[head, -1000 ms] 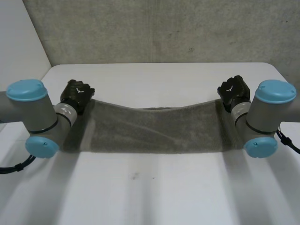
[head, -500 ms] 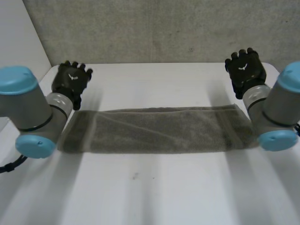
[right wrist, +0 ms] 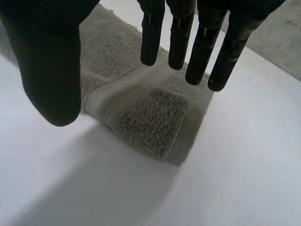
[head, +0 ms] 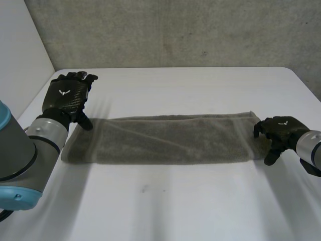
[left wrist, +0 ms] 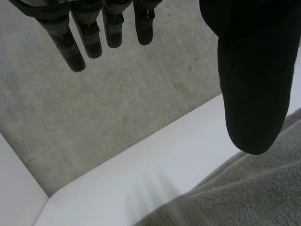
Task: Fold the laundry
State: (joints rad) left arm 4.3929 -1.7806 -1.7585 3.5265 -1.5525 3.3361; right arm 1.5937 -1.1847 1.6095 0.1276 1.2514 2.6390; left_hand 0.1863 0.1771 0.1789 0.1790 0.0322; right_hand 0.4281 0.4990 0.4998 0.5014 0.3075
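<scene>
A grey towel (head: 165, 140) lies flat on the white table (head: 175, 206) as a long folded strip running left to right. My left hand (head: 67, 98) hovers over the strip's left end, fingers straight and thumb spread, holding nothing. In the left wrist view the towel (left wrist: 254, 188) lies below the thumb (left wrist: 249, 94). My right hand (head: 281, 131) hangs just past the strip's right end, with fingers relaxed. In the right wrist view the towel's folded end (right wrist: 150, 113) lies under the straight fingers (right wrist: 202, 52), untouched.
A concrete wall (head: 175, 30) stands behind the table's far edge. The table's left edge (head: 37, 95) runs close beside my left hand. Bare tabletop stretches in front of the towel.
Both hands let go of the towel's ends and opened. The towel dropped and now lies flat. The left hand stays near the left end; the right hand dropped low by the right end.
</scene>
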